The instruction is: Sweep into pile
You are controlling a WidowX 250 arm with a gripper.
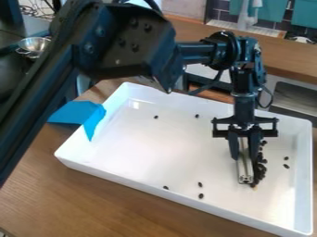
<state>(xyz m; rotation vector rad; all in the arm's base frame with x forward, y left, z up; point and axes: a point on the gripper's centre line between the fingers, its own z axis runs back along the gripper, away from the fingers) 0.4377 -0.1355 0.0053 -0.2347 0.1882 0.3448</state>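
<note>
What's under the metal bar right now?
White tray; small dark pieces crowd the image-right side of the metal bar. Whether any lie beneath it is hidden.

The one camera looks down at a slant from above the surface (93, 199), facing across the white tray (155, 184) toward a wooden counter (285, 58) and tiled wall (266, 22) behind. It sits near enough for the tray to take up much of the view (its lowest corner comes right down by the bottom edge). The black arm (117, 39) crosses the upper left, closer to the lens than the end effector (243, 159).
</note>
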